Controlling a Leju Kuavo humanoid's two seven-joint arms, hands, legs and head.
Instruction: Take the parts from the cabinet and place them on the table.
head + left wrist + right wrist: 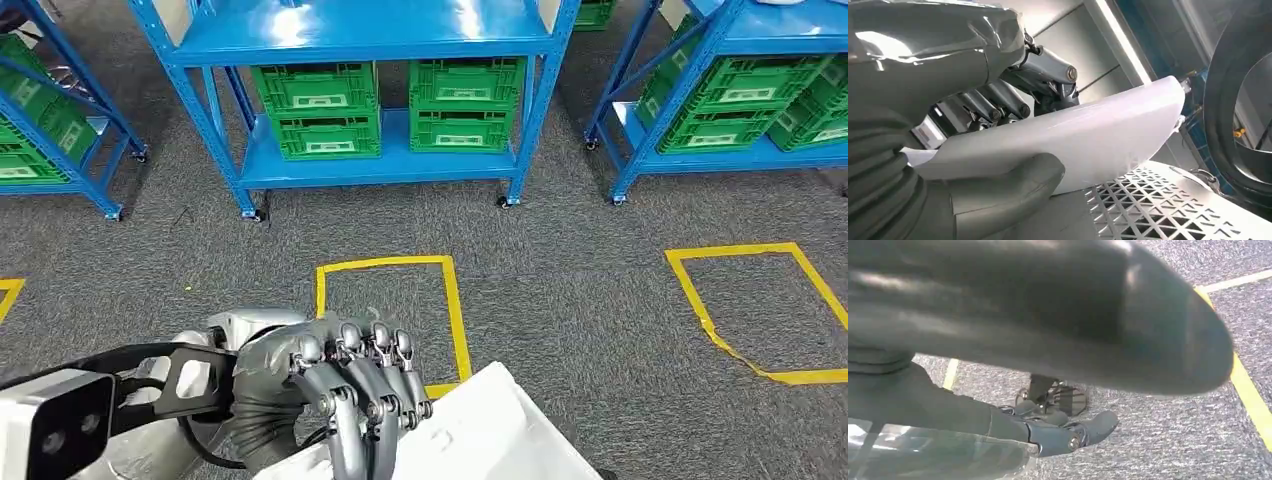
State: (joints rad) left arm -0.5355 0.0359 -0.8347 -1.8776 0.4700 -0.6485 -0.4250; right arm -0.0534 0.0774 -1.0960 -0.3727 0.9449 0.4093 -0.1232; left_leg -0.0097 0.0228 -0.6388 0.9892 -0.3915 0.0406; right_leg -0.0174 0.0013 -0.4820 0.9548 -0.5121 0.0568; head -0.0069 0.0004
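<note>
A flat white plastic part [490, 430] sits at the bottom of the head view, and my left hand [350, 385] grips its near edge with the fingers curled over the top. In the left wrist view the thumb [998, 195] presses one face of the white part [1088, 135] and the fingers [998, 102] close on the other. My right hand [1053, 427] hangs low over the grey carpet, fingers loosely apart, holding nothing.
A blue shelving rack [365, 165] with green crates [320, 110] stands ahead, with more racks to the left [60, 130] and right [720, 120]. Yellow tape squares [390, 265] [760, 250] mark the grey carpet. A perforated metal panel [1173, 205] lies beside the held part.
</note>
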